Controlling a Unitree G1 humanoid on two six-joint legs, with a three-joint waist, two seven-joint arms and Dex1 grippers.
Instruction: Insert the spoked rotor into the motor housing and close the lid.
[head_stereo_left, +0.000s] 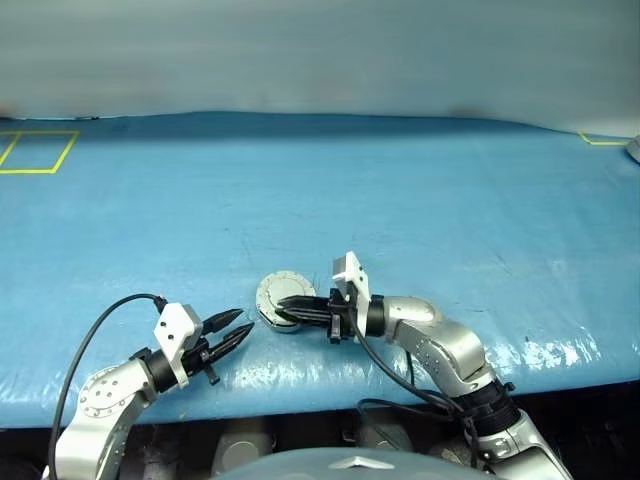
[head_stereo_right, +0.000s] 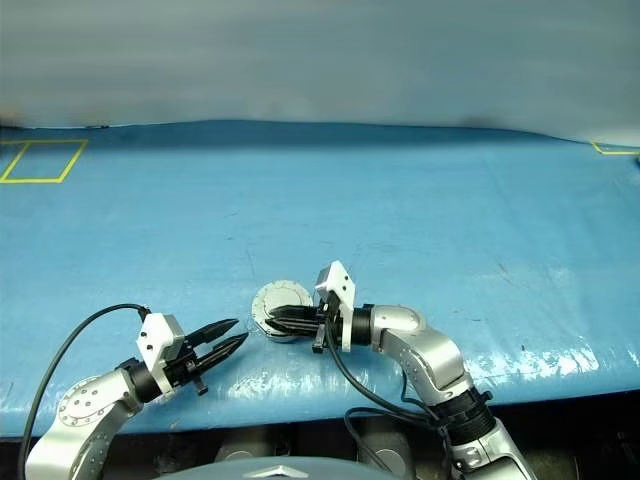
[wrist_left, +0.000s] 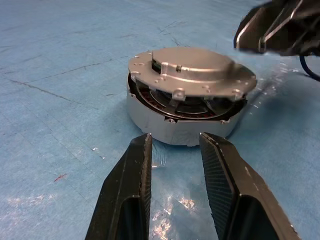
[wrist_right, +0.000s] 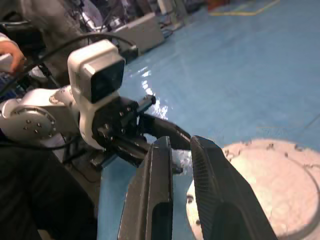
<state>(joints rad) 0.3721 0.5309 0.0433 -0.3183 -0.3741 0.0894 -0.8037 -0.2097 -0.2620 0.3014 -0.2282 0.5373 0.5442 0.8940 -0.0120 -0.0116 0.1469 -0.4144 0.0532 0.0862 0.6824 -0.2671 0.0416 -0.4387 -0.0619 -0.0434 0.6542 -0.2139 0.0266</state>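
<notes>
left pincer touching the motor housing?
Apart. Left eye view: blue table shows between the left pincer fingertips and the motor housing wall.

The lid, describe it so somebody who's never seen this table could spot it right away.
On the blue table, look near the front edge, between the two robot arms. There a round silver motor housing stands, and the lid is the plain silver disc lying tilted on top of it, not yet seated. A gap under its raised edge shows the copper-brown windings.
</notes>
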